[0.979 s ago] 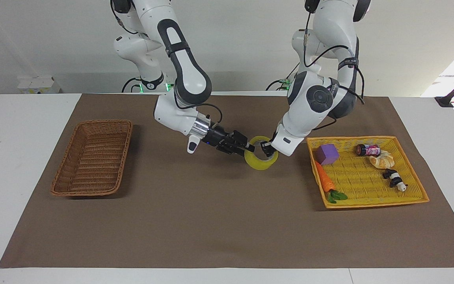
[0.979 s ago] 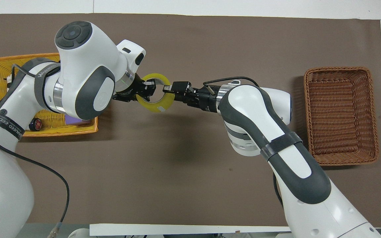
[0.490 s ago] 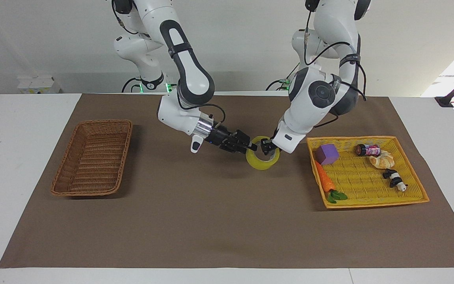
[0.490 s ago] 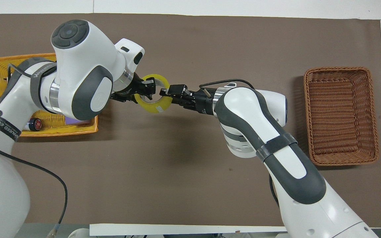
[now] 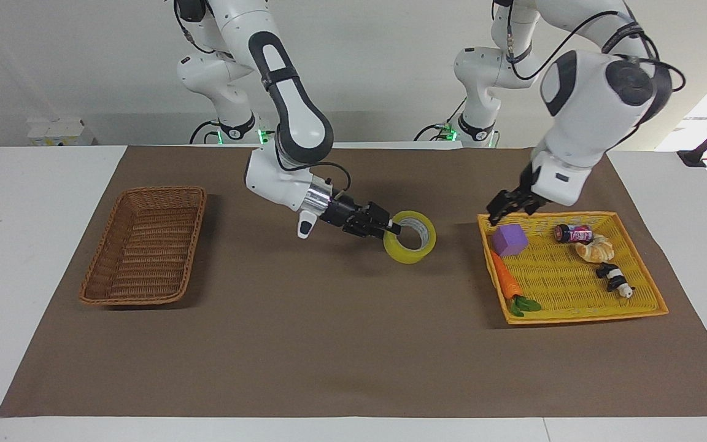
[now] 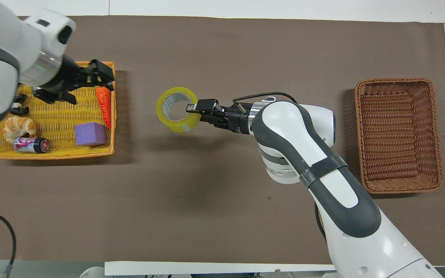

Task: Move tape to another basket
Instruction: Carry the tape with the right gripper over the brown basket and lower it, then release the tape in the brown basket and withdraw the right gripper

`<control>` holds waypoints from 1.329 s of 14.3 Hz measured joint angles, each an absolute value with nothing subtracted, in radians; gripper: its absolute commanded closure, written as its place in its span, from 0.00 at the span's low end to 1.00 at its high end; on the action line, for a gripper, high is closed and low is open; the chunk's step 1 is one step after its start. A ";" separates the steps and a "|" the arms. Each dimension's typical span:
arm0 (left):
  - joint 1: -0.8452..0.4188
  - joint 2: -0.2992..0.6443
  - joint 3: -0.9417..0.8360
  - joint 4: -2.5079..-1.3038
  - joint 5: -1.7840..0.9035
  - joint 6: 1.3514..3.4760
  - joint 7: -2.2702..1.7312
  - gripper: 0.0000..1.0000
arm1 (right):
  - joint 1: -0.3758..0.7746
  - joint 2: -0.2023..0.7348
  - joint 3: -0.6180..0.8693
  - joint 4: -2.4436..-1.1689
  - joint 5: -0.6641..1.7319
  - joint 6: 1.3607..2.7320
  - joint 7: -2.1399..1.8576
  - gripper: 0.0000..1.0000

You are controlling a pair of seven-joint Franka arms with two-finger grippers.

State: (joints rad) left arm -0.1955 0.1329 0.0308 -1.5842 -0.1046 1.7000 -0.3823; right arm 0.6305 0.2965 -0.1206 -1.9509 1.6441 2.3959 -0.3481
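counter [image 5: 341,344] w/ the brown mat carries everything; using the yellow tray [image 5: 580,310] as landmark.

right arm comes in over mid-counter, well apart from the yellow tray toward the right arm's end. left arm is now raised over the tray by the carrot; half a sec ago it was at the tape w/ the other arm, so it has pulled back and let go.

basket [image 5: 145,245], brown wicker, sits well apart from the tray at the right arm's end of the counter, nothing in it yet.

tray contents: purple block [image 5: 509,239], carrot [image 5: 507,282], croissant [image 5: 596,248], small jar [image 5: 573,233], panda toy [image 5: 616,279].

tape [image 5: 410,237]: yellow roll, held up over the mat between tray and basket, nearer the tray, tilted w/ its hole showing toward both cams.

right gripper [image 5: 390,230]: fingers closed on the tape's wall, one inside the core, one outside. it alone carries the roll now.

left gripper [image 5: 509,205]: fingers look spread, holding nothing, hovering above the tray by the carrot.

meaning: handover looks done, tape has passed left to right. judgement: what's left is for the right arm to swing the roll away from the tray over to the basket, lower it inside and release. grip is on one thin wall only, so the roll could pivot during the swing.
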 measured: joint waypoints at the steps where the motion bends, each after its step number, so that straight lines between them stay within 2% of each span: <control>1: -0.115 0.130 0.036 -1.584 -0.103 1.700 -0.288 0.00 | 0.620 0.296 -0.121 -1.949 1.643 2.388 -0.348 1.00; 4: 0.087 0.132 0.042 -1.588 -0.104 1.703 -0.039 0.00 | 0.508 0.282 -0.128 -1.941 1.522 2.271 -0.350 1.00; 7: 0.158 0.133 0.041 -1.591 -0.104 1.719 0.000 0.00 | 0.295 0.254 -0.135 -1.933 1.310 2.046 -0.351 1.00; 11: 0.165 0.132 0.032 -1.590 -0.097 1.726 0.000 0.00 | -0.118 0.242 -0.143 -1.851 1.033 1.658 -0.391 1.00; 14: 0.159 0.108 0.015 -1.582 -0.037 1.716 0.002 0.00 | -0.398 0.267 -0.144 -1.743 0.833 1.448 -0.477 1.00; 16: 0.114 0.078 0.013 -1.561 0.012 1.656 0.005 0.00 | -0.506 0.340 -0.144 -1.655 0.747 1.368 -0.613 1.00; 19: 0.055 0.049 0.011 -1.503 0.059 1.554 -0.002 0.00 | -0.543 0.460 -0.141 -1.614 0.684 1.378 -0.813 1.00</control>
